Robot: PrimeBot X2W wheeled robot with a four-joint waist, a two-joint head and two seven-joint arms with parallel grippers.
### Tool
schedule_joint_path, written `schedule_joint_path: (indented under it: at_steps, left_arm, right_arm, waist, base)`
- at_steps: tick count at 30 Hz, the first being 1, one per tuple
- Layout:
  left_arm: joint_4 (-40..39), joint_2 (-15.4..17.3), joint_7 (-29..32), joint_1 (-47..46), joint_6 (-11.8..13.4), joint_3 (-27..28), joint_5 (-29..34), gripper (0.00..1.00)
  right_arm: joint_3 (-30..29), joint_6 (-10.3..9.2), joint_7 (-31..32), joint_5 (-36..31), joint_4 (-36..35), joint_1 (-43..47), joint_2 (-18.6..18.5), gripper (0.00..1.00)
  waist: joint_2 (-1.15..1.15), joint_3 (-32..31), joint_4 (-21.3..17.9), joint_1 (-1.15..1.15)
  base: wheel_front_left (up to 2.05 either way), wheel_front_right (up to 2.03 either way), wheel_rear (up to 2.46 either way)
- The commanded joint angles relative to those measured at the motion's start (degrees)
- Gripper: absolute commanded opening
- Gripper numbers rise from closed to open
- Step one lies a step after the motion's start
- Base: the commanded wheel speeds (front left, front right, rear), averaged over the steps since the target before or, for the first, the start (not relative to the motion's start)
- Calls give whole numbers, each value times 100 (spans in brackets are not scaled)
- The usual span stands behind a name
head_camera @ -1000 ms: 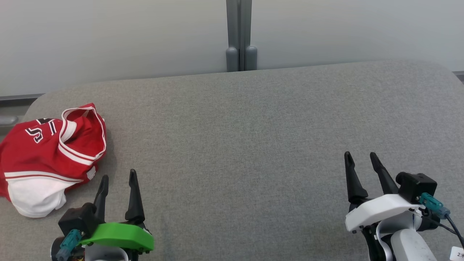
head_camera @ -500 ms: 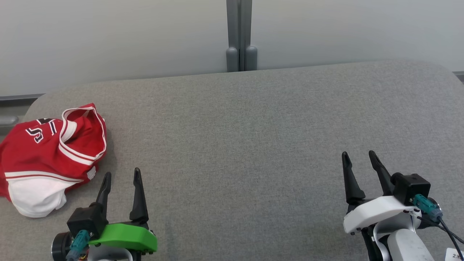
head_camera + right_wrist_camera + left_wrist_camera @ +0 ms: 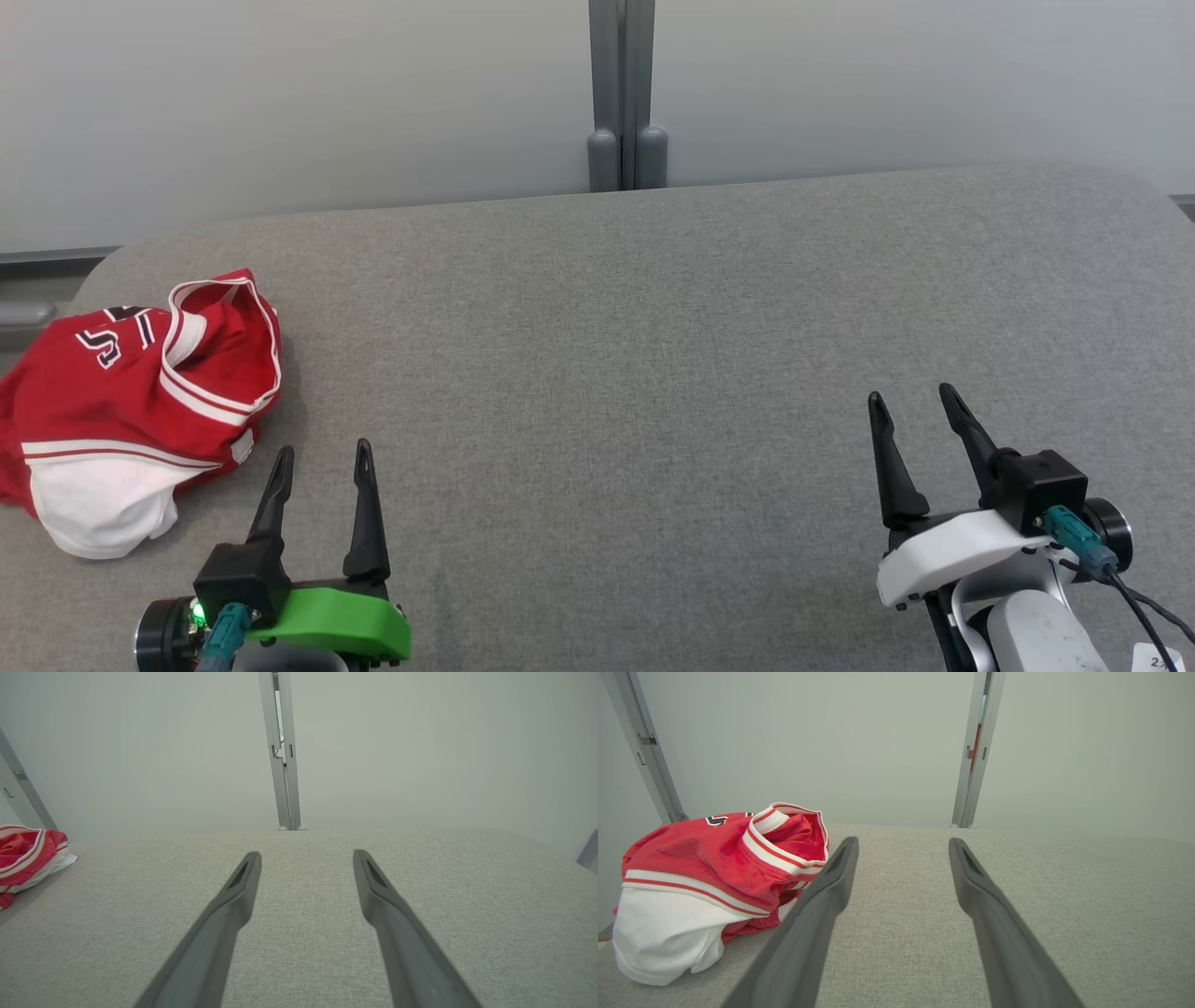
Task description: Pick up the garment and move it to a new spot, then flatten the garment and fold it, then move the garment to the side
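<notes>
Over on the far left, the garment point(image 3: 131, 411), a red jersey with white trim and a white panel, sits in a crumpled heap near the left edge of the grey padded surface point(image 3: 616, 355), one banded opening gaping upward. Nothing is touching it. Just to its right, near the front edge, the left pincer point(image 3: 323, 448) hovers with its two dark fingers spread apart and nothing between them. From its own wrist camera the heap lies just beside the left finger, apart from it. The wide middle of the surface is bare cloth, running back to a pale wall point(image 3: 280, 93) with a grey post point(image 3: 624, 93) at its centre. Far to the right, well apart from the jersey, the right pincer point(image 3: 911, 392) likewise stands open and empty, fingers pointing toward the wall. As I read it, the job has hardly begun: the jersey has not been lifted, so the pick-up, the shift to a new spot, the flattening, the folding and the final move aside are all left to do. The left arm looks best placed for the first grab
</notes>
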Motion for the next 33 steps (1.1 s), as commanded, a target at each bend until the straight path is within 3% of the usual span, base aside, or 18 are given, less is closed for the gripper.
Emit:
schedule_joint_path:
  at_steps: [1, 18, 24, 33]
  left_arm:
    - [-8, 10, -54, 81, 41, -20, 86, 100]
    - [53, 1, -46, -6, 11, -10, -75, 100]
    - [51, 23, -46, -26, 48, -27, -42, 100]
    - [40, 106, -15, 117, 106, -11, -71, 100]
  right_arm:
    - [19, 0, -61, -129, 3, -58, -25, 100]
    - [-36, 0, -99, -15, -59, 39, -23, 100]
    - [-51, 0, -114, 15, -56, 95, -23, 100]
    - [0, 0, -140, 96, -37, 150, -22, 100]
  waist:
    - [0, -1, 9, 0]
    - [0, 11, 209, 0]
    - [0, -25, 694, 0]
    - [0, -95, 1755, 0]
  base:
    - [0, 0, 0]
    - [0, 0, 0]
    - [0, 0, 0]
    - [0, 0, 0]
